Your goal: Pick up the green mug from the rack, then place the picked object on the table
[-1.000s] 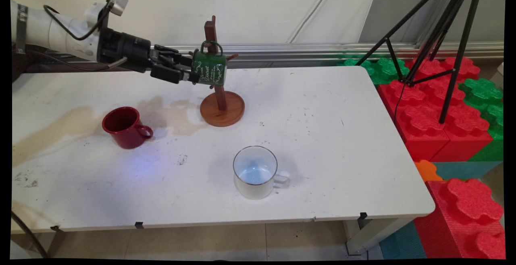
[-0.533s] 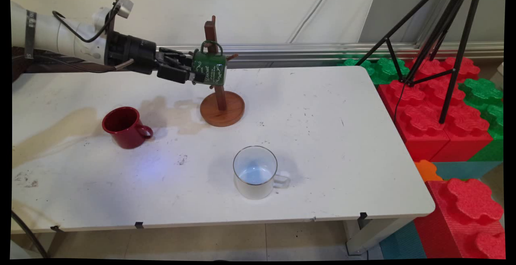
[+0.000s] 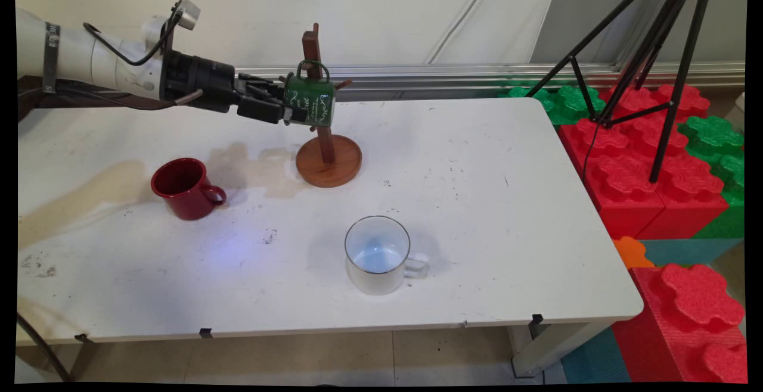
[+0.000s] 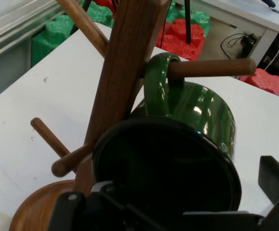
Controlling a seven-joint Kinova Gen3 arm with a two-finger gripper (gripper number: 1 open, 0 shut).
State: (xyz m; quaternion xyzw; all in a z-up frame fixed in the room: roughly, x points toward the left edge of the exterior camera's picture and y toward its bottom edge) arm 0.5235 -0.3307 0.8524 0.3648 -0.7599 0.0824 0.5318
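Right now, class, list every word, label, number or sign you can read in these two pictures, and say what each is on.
White script with scrollwork on the side of the green mug, which hangs on the wooden mug tree at the gripper: too small and slanted to read.
Dark band round the white arm: its markings cannot be read.
Red mug and white mug: no lettering shows.

Green mug hangs by handle on wooden rack peg.
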